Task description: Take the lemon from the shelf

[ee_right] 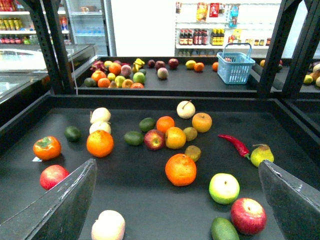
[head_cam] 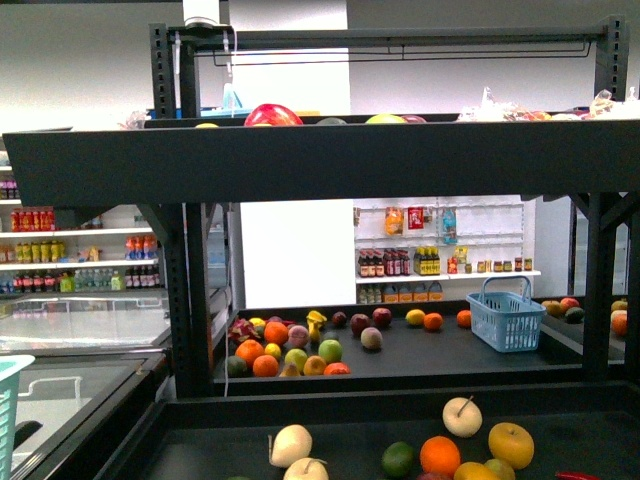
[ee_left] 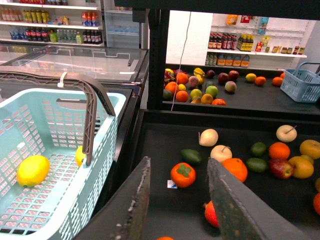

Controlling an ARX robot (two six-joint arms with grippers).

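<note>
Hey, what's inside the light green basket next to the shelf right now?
The light green basket holds a lemon on its floor and a second yellow fruit, half covered by the brown handle. The near corner is out of view.

Blue basket (head_cam: pixel 507 318) on far tray; red chili (ee_right: pixel 234 144) beside green pear (ee_right: pixel 261 154).

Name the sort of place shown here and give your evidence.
Probably a shop or a mock-up of one: loose fruit on the black shelf, bottled drinks on white wall shelves, and a pale shopping basket holding a lemon.
</note>
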